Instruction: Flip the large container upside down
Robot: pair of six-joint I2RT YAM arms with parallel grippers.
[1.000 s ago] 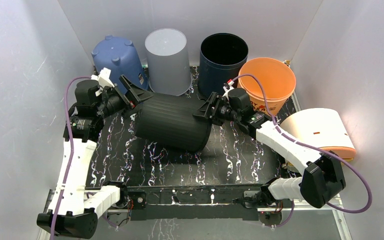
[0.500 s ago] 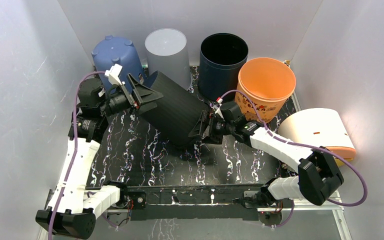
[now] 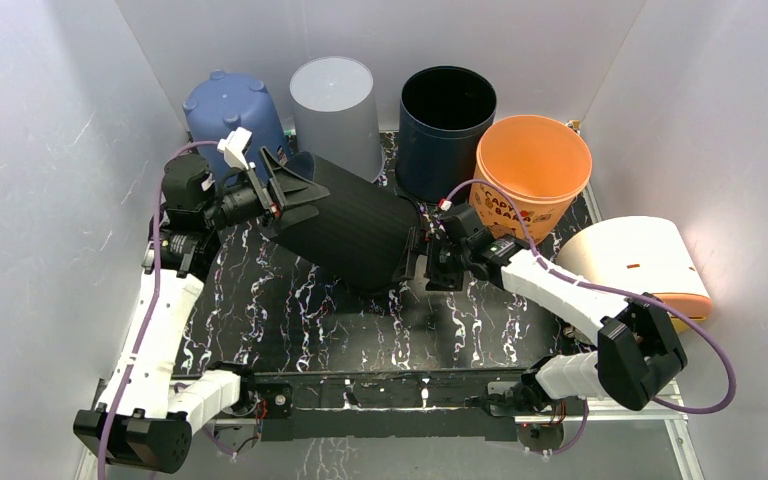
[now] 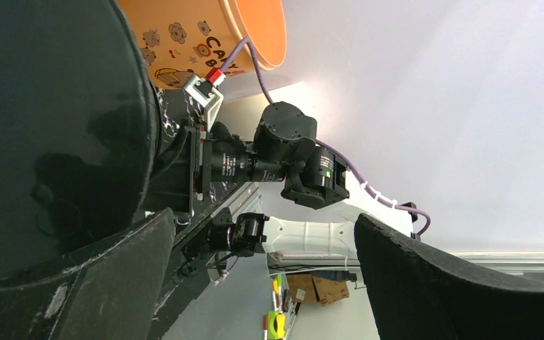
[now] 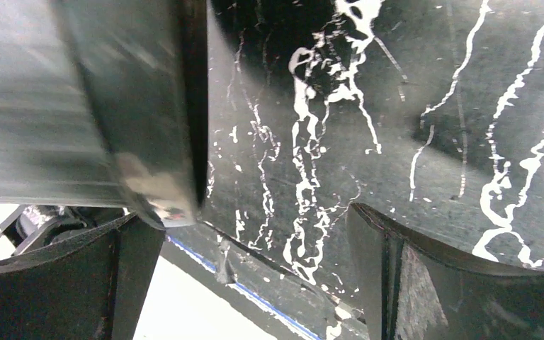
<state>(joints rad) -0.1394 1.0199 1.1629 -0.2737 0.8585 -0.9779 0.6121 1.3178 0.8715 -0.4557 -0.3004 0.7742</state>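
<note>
The large container (image 3: 345, 225) is leaning on the marbled mat (image 3: 290, 320). Its long axis is running from the raised end at far left down to the wide rim at near right, and this rim is resting on the mat. The left gripper (image 3: 288, 190) is touching the raised end with jaws spread wide, grasping nothing. The right gripper (image 3: 410, 258) is waiting just beside the low rim, also released. I am judging that the left arm, nearer the high end, should tip it.

Plain white walls (image 3: 50, 150) enclose a black tabletop (image 3: 290, 320) veined with white.
</note>
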